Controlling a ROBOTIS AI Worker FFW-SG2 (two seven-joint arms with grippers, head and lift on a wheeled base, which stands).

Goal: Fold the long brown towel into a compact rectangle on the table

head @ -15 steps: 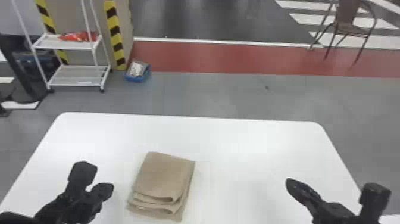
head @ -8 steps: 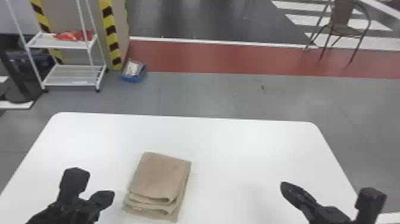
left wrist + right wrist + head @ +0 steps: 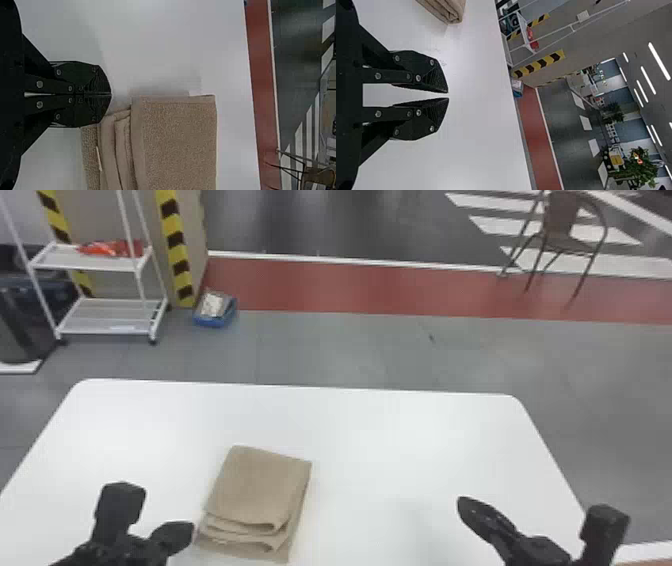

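Note:
The brown towel (image 3: pixel 260 490) lies folded into a layered rectangle on the left half of the white table, its stacked fold edges facing the robot. My left gripper (image 3: pixel 186 530) is just left of the towel's near-left edge; whether it touches is unclear. In the left wrist view its fingertips (image 3: pixel 111 94) are shut together, nothing between them, beside the towel's folded layers (image 3: pixel 123 150). Over the table's right side is my right gripper (image 3: pixel 467 507), away from the towel. In the right wrist view the gripper (image 3: pixel 448 95) is slightly open and holds nothing, with the towel (image 3: pixel 449 8) farther off.
The white table (image 3: pixel 375 430) has rounded far corners. Beyond it on the floor are a white rack (image 3: pixel 107 317) with a red item, a blue box (image 3: pixel 215 310) and a brown chair (image 3: pixel 565 230).
The head view has shifted slightly, moving the scene left. My left gripper has come back a little toward the robot and nearer the towel's edge. The towel keeps its folded shape.

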